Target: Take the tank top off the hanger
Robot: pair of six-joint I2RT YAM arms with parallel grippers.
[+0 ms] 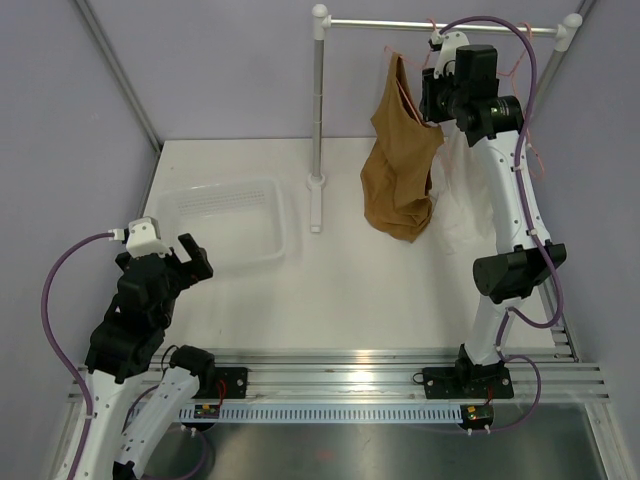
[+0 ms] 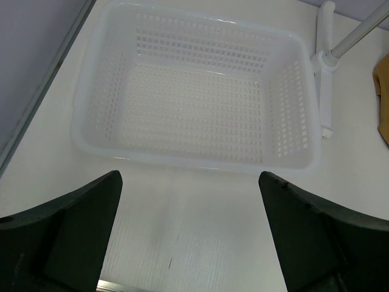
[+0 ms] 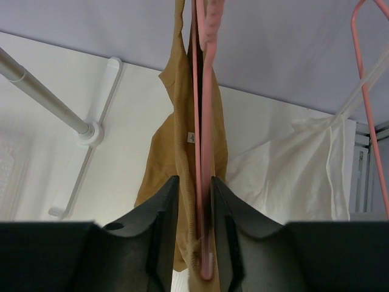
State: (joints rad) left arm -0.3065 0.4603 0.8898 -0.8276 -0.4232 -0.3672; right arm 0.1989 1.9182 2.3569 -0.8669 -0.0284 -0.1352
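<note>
Lilac backdrop (image 3: 292,55), hanger (image 3: 204,152) between jaws of right gripper (image 3: 194,234)

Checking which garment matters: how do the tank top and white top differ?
The tank top is tan and opaque; the white top is sheer. The tank top's hanger sits inside the right pincer; the white top hangs untouched beside it. Both hang on pink hangers.

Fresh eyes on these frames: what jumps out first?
The tan tank top, hanging crumpled from a pink hanger on the rail at the back right of the table, with the right gripper raised to it, jaws narrow on either side of the wire and fabric. Beside it a white sheer top hangs on a second pink hanger. At the near left, the left gripper hovers wide open in front of a white basket.
</note>
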